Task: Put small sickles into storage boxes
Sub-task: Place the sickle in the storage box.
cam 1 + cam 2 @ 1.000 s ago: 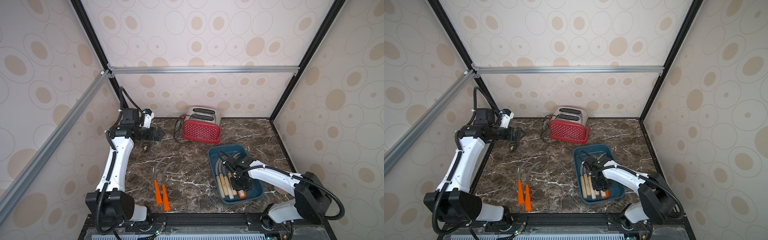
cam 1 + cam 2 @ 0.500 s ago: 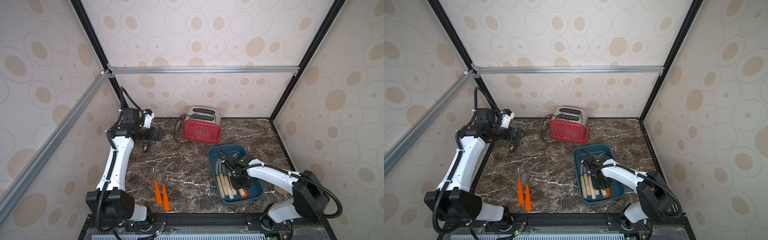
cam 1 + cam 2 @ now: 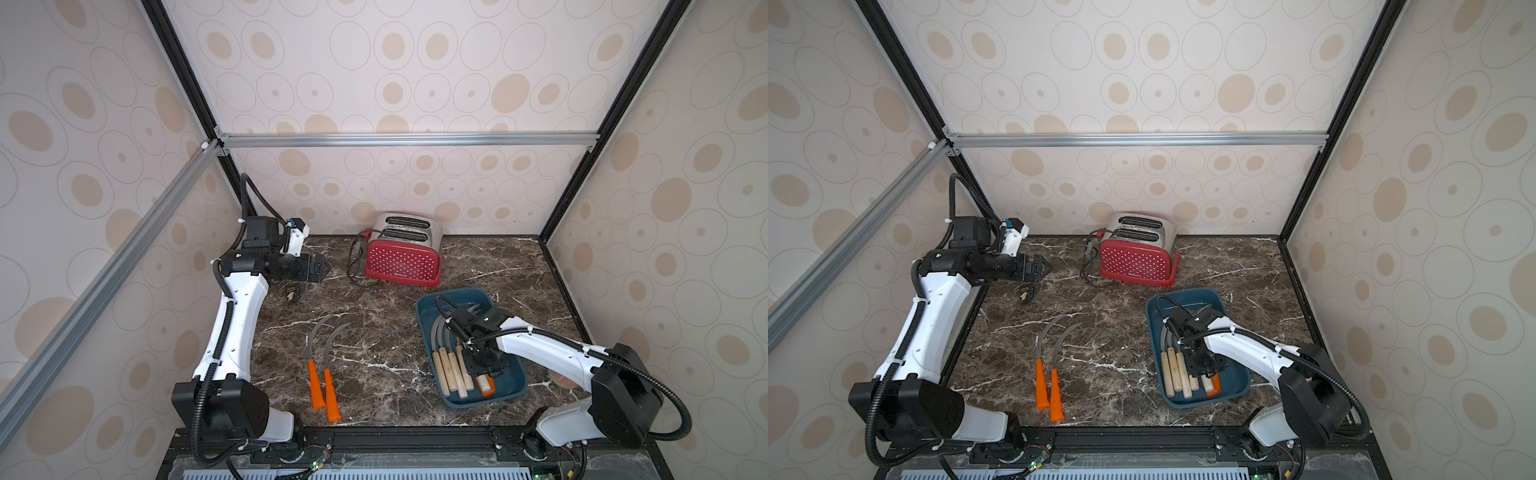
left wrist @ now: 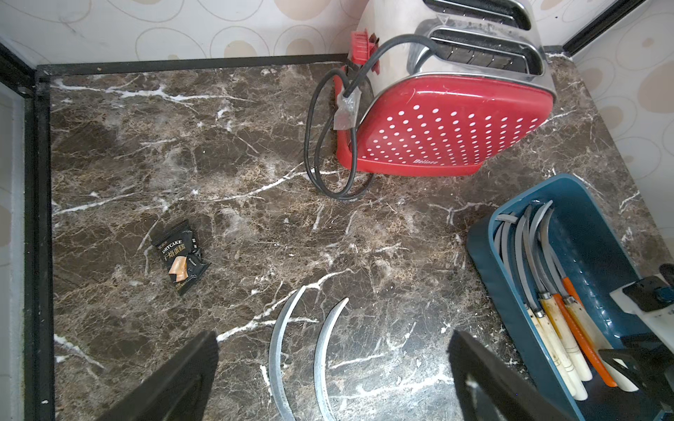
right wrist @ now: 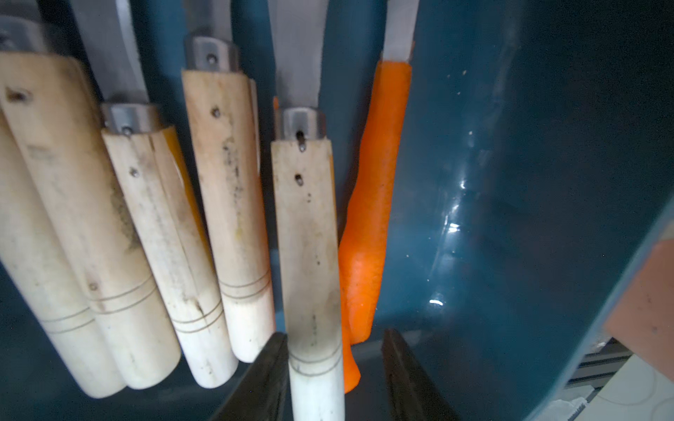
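Now the right gripper [image 5: 333, 335] has its jaws apart. The end of one wooden-handled sickle [image 5: 304, 237] sits between them, with one jaw right against it and the other standing clear. A second ago this gripper was in about the same spot.

Beside the jaws lie four more wooden handles [image 5: 226, 182], so five in all, and an orange handle [image 5: 372, 204]. All are inside the one blue tray [image 5: 510, 182]. This wrist view shows all five; in both top views the gripper hides parts of some.

Well away from these jaws, two orange sickles [image 3: 315, 384] lie on the table [image 3: 374, 332], unmoved. The left gripper [image 4: 332, 333] hangs far off, jaws wide apart and empty. Only its wrist view shows the writing on one snack packet [image 4: 180, 262], near one red toaster [image 4: 448, 127].
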`<state>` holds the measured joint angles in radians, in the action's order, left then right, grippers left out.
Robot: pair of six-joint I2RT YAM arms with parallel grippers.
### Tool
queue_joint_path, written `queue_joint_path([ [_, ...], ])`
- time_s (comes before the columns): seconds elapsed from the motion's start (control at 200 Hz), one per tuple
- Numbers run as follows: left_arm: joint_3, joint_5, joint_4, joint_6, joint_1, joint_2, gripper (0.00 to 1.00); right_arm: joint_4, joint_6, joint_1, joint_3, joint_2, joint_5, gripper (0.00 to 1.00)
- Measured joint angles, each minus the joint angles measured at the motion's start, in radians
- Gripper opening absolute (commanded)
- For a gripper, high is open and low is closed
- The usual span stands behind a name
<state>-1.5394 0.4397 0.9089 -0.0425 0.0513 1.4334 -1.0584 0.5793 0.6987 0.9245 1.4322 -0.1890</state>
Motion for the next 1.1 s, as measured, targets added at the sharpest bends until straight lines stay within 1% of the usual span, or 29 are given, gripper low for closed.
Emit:
queue_joint_path([
  [0.541, 0.0, -0.001, 0.0, 0.0, -0.002, 0.0, 0.99, -0.019, 0.004, -0.005, 0.022, -0.002, -0.043, 0.43],
  [0.711, -0.002, -0.01, 0.0, 0.0, -0.002, 0.0, 0.99, -0.015, 0.004, -0.005, 0.051, -0.05, -0.038, 0.43],
  [0.821, -0.004, -0.023, -0.001, 0.001, -0.002, 0.0, 0.99, 0.009, 0.003, -0.005, 0.069, -0.106, -0.012, 0.43],
  [0.961, -0.004, -0.055, -0.002, 0.007, -0.002, 0.0, 0.99, 0.084, 0.004, -0.005, 0.074, -0.192, 0.049, 0.43],
  [1.102, -0.004, -0.082, -0.002, 0.031, -0.002, 0.0, 0.99, 0.169, 0.013, 0.001, 0.075, -0.226, 0.122, 0.43],
])
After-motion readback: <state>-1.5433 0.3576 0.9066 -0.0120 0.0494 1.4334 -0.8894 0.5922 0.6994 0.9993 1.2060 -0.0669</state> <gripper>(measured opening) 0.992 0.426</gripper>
